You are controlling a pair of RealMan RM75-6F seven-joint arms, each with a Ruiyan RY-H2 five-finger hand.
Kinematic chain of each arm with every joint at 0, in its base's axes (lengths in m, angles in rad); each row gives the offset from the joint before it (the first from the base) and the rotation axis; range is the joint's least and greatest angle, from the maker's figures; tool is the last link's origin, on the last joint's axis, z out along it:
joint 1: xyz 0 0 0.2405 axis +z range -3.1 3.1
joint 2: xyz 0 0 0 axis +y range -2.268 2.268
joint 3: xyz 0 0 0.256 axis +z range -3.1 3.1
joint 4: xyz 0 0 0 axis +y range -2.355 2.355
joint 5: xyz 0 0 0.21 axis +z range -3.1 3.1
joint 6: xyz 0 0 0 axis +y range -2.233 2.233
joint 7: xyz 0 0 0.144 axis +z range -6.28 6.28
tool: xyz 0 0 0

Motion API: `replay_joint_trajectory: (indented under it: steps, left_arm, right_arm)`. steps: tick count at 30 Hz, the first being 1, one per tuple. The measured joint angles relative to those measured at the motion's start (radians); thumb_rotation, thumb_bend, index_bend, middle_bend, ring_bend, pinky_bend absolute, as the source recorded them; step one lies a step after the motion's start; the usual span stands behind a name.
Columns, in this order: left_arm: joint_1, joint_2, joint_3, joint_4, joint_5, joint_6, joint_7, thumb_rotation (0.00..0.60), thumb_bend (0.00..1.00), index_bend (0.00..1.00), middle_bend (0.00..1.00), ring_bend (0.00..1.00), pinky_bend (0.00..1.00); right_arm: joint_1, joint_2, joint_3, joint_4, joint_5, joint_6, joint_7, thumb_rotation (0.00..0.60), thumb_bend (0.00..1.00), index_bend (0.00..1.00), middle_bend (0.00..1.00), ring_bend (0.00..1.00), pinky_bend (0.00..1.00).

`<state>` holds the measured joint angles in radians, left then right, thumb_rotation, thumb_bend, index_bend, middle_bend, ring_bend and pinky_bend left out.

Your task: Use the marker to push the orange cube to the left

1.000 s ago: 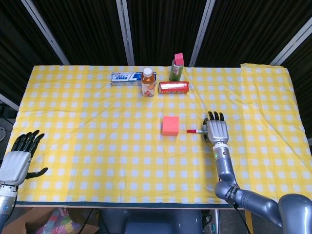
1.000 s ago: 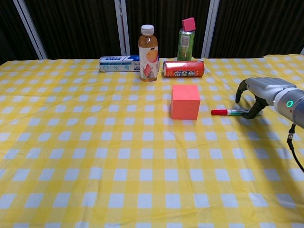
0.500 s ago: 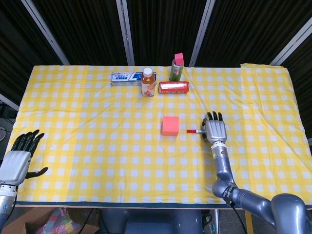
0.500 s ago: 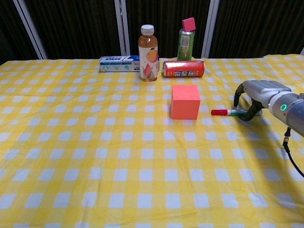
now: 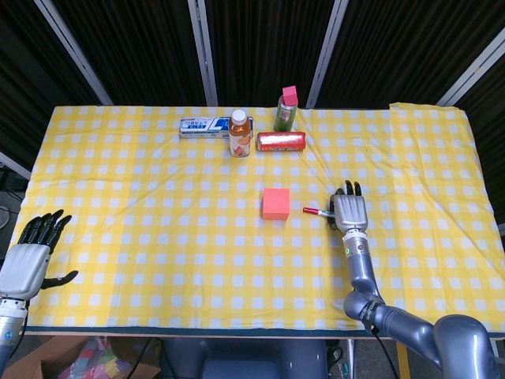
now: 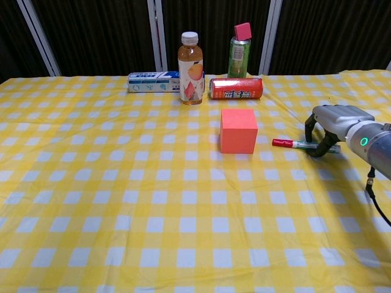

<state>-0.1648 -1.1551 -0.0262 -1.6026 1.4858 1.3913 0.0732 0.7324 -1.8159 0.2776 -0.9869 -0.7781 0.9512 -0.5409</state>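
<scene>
Bright, even overhead lighting; both views are being rendered sharply.

The checked surface [image 5: 158,237] is being lit evenly from above, only short soft shadows are being cast, the backdrop is being left dark, and slight bending is being shown at the edges.

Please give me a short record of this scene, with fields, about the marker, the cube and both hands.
marker: lies flat on the tablecloth, red cap toward the cube
orange cube: left of the marker's cap, a gap between them
right hand: arched over the marker's rear end, fingers curled down around it; firm hold cannot be told
left hand: near the table's left front edge, holds nothing, fingers apart
push: not yet begun
</scene>
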Motion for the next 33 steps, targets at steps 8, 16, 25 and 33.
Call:
replay_joint_trajectory:
  steps: [8, 16, 25, 33]
  left_arm:
    - [-0.001, -0.001, 0.0, -0.001, -0.002, -0.001, 0.003, 0.6, 0.0, 0.0, 0.0, 0.0, 0.03]
    - [-0.001, -0.001, 0.001, -0.005, -0.002, -0.002, 0.008, 0.6, 0.0, 0.0, 0.0, 0.0, 0.03]
    - [-0.002, 0.002, 0.002, -0.006, 0.001, -0.003, -0.001, 0.6, 0.0, 0.0, 0.0, 0.0, 0.03]
    - [-0.003, 0.007, 0.0, -0.002, 0.002, -0.004, -0.019, 0.6, 0.0, 0.0, 0.0, 0.0, 0.03]
  right_arm:
    - [-0.011, 0.049, 0.005, -0.099, -0.039, 0.029, 0.011, 0.6, 0.41, 0.69, 0.31, 0.0, 0.0]
    - [-0.022, 0.123, 0.013, -0.196, -0.044, 0.045, 0.002, 0.6, 0.41, 0.69, 0.31, 0.0, 0.0]
    - [-0.004, 0.107, 0.004, -0.156, -0.03, 0.012, -0.01, 0.6, 0.41, 0.69, 0.31, 0.0, 0.0]
    - [0.022, 0.073, -0.001, -0.129, -0.051, -0.002, -0.001, 0.6, 0.41, 0.69, 0.31, 0.0, 0.0]
